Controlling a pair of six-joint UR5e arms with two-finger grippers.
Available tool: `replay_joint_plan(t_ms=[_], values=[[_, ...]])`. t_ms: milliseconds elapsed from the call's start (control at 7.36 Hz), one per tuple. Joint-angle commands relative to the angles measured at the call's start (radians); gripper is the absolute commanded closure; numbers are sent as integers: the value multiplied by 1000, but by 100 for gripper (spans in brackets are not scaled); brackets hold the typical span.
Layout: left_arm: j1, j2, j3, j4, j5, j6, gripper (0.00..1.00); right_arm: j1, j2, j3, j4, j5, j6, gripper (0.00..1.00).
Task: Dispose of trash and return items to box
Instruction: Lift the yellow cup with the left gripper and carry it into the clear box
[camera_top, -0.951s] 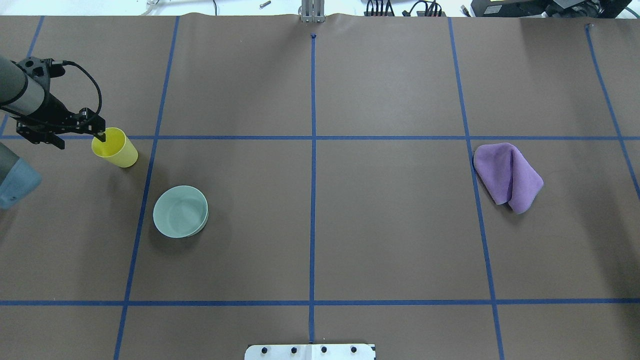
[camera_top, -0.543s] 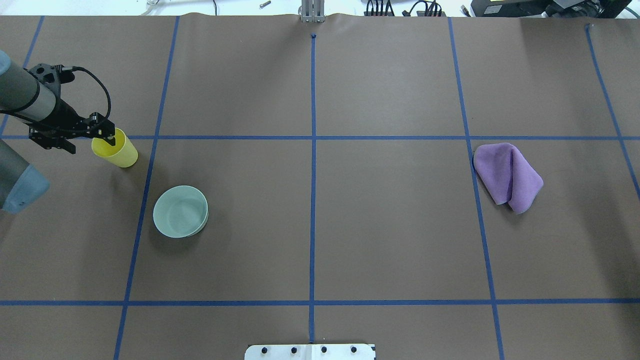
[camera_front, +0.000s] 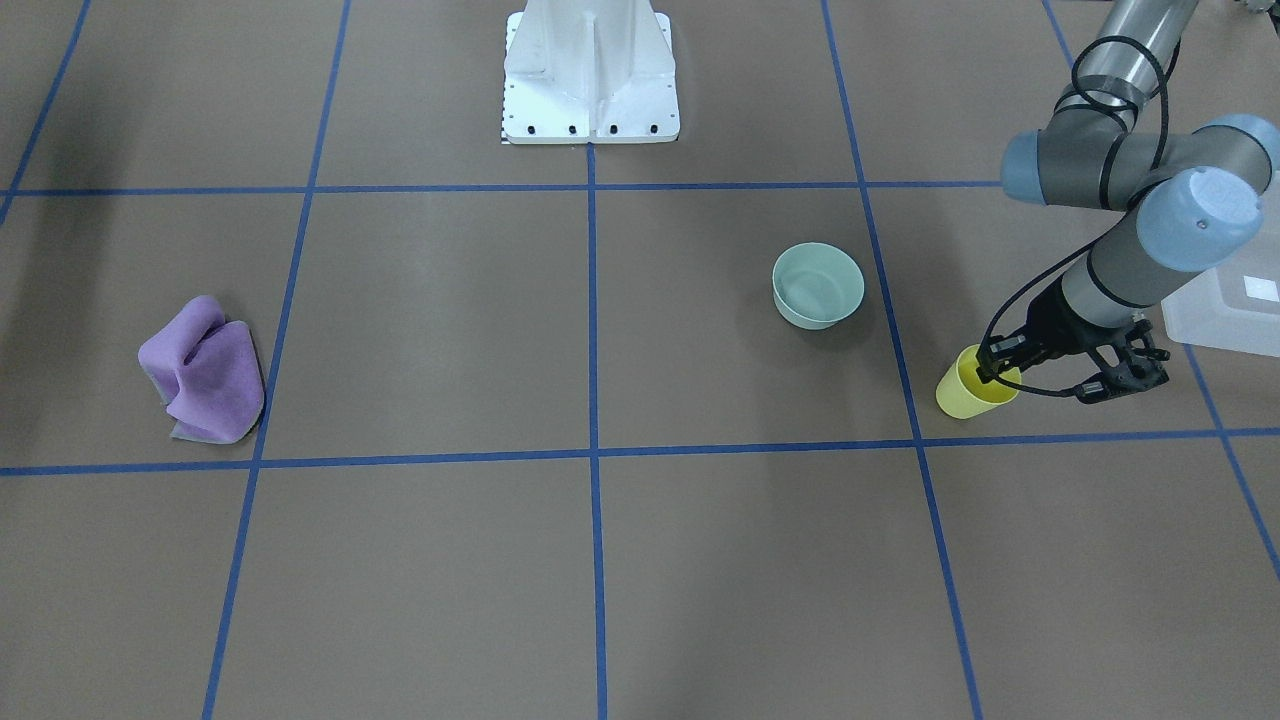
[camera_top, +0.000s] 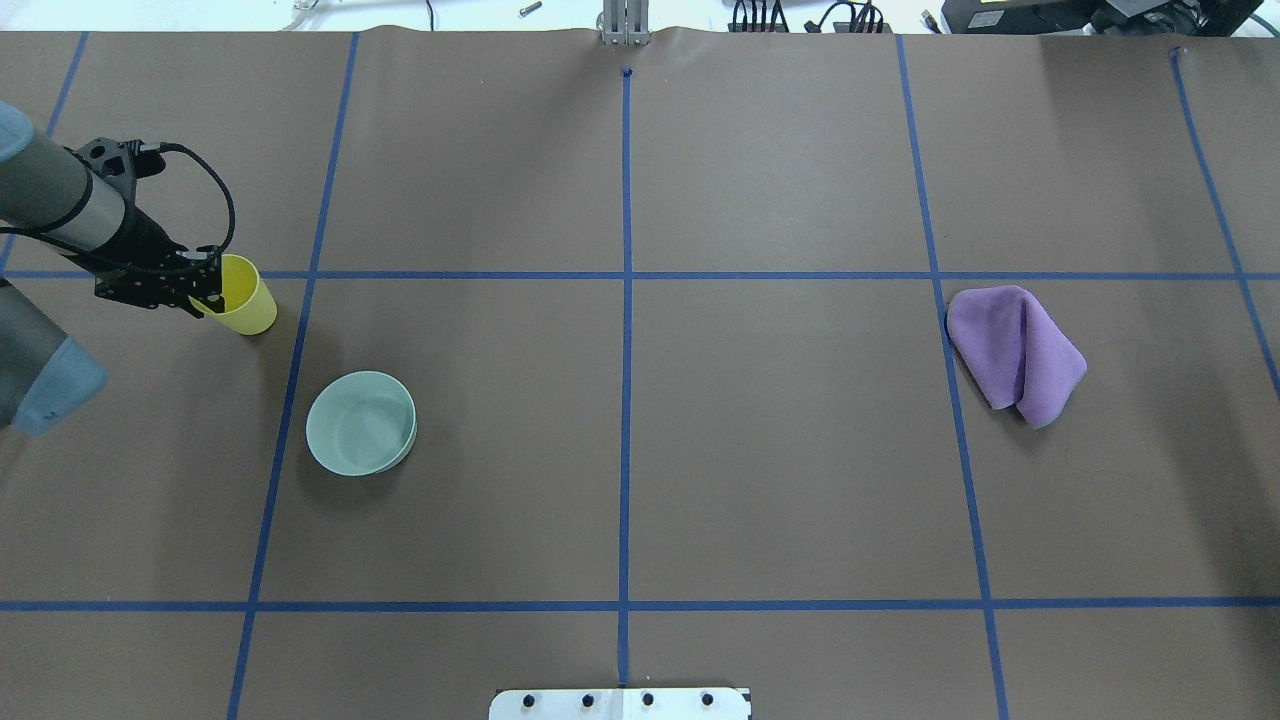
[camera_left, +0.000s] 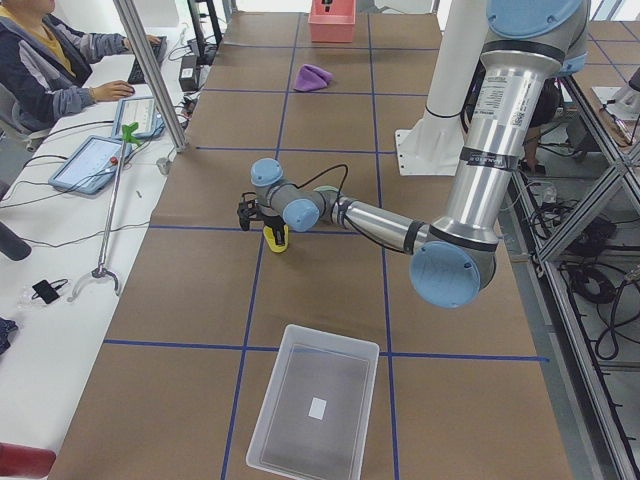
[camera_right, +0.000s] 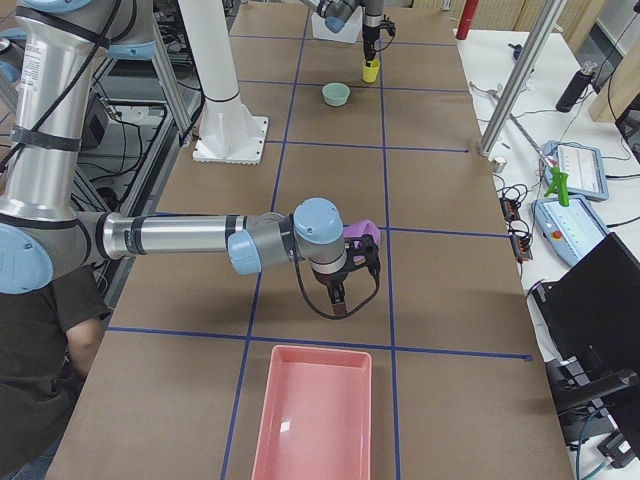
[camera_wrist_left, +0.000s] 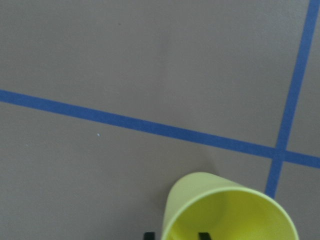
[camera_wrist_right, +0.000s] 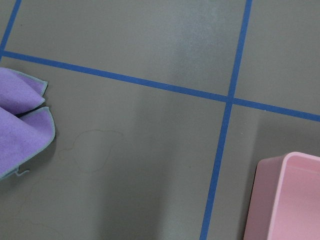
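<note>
The yellow cup (camera_top: 246, 302) stands at the table's left, upright. My left gripper (camera_top: 210, 290) pinches its rim, one finger inside and one outside, as the left wrist view (camera_wrist_left: 176, 235) shows around the cup (camera_wrist_left: 230, 210). The mint-green bowl (camera_top: 360, 436) sits apart, nearer the robot. The frosted white box (camera_left: 300, 390) lies off the left end, its corner also in the front view (camera_front: 1225, 310). My right gripper (camera_right: 338, 300) hangs near the purple cloth (camera_right: 362, 232); I cannot tell whether it is open or shut.
A purple cloth (camera_top: 1015, 350) lies crumpled on the right half. A pink bin (camera_right: 315, 420) stands at the right end of the table. The white pedestal base (camera_front: 590, 90) is at the robot's edge. Operators sit beyond the far side.
My left gripper has moved right and down onto the cup's rim. The cup has barely moved. The bowl and cloth have not moved.
</note>
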Motion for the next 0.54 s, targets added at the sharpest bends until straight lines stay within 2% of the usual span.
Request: replay_joint_plan(t_ms=[0, 136, 272, 407], values=[[-87, 9, -48, 11, -135, 15, 100, -2, 0, -3, -1, 0, 0, 0], [-188, 16, -54, 11, -234, 94, 100, -5, 0, -3, -1, 0, 0, 0], [-324, 102, -56, 9, -308, 283, 100, -6, 0, -3, -1, 0, 0, 0], [-436, 200, -42, 12, -331, 544, 100, -11, 0, -3, -1, 0, 0, 0]])
